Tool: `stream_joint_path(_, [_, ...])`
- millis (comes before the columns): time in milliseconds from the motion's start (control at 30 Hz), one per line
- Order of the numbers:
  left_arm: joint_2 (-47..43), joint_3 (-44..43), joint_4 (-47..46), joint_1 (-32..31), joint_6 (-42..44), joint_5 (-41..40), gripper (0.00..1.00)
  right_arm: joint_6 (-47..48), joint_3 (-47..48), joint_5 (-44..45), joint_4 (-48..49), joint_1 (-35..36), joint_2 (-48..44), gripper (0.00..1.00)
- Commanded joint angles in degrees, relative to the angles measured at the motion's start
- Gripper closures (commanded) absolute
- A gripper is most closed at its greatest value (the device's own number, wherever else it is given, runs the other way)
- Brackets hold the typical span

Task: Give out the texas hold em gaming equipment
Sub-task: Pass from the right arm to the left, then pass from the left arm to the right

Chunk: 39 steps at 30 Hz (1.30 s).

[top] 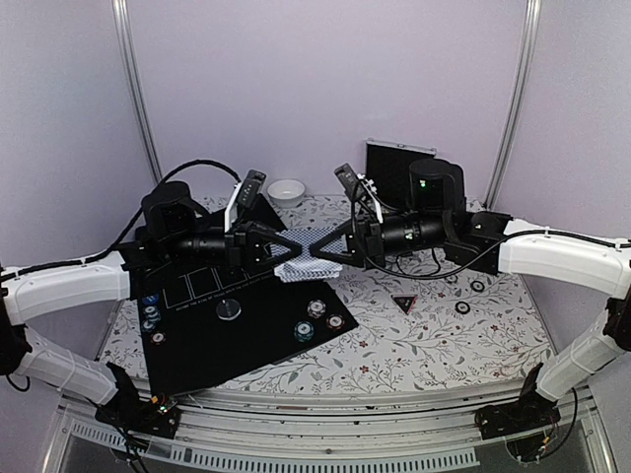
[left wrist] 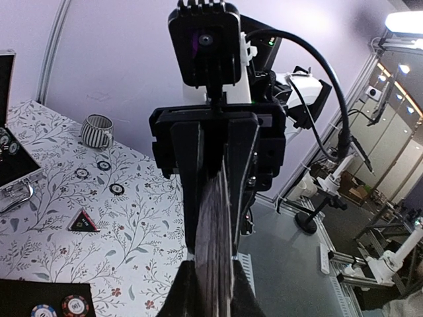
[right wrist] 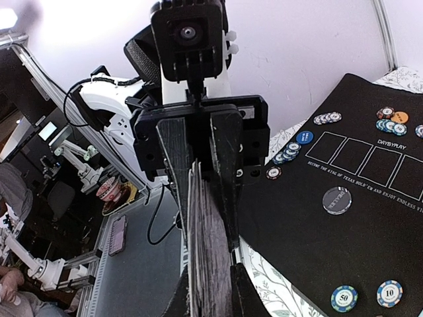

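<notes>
At the middle of the table, above the far corner of the black felt mat (top: 246, 345), we find the left gripper (top: 283, 246) and the right gripper (top: 320, 248) meeting tip to tip. Both are clamped on one deck of playing cards (top: 303, 239). Each wrist view shows the deck edge-on, pressed between that arm's own fingers and running straight into the opposite pair, with no gap on either side. The deck is held clear of the table, and its blue-grey patterned back shows from above.

On the mat, nearer the arm bases, a round grey button (top: 229, 309) lies just below the printed card boxes. Three poker chips (top: 315, 307) sit close together toward the mat's right corner, and more chips lie along its left edge.

Off the mat, on the flowered tablecloth (top: 444, 345), the black-red triangular marker (top: 403, 303) lies to the right, well apart from both grippers. Against the back wall stand a small white bowl (top: 286, 191) and a silver-edged black case (top: 399, 168), the case upright.
</notes>
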<state>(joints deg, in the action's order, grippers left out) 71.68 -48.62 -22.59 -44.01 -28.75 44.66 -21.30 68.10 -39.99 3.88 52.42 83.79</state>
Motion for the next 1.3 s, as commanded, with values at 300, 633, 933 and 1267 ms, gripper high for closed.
stream_joint_path(300, [-2.5,0.0,-1.0,-0.8,1.8,-0.5,1.0,-1.6,-1.9,-2.0,3.3,-0.4,-2.3,0.52])
stream_joint_path(633, [-2.1,-5.6,9.6,-0.3,-3.4,-5.6,1.0,14.0,-3.6,15.4,-5.7,-0.4,-9.1,0.25])
stream_joint_path(933, [1.6,-11.2,16.8,0.1,-12.0,-2.1,1.0,52.6,-14.2,17.9,6.0,3.7,-14.5,0.01])
stream_joint_path(1267, [2.0,-10.6,15.8,0.1,-14.4,1.1,1.0,60.5,-12.9,16.9,14.6,3.4,-8.2,0.01])
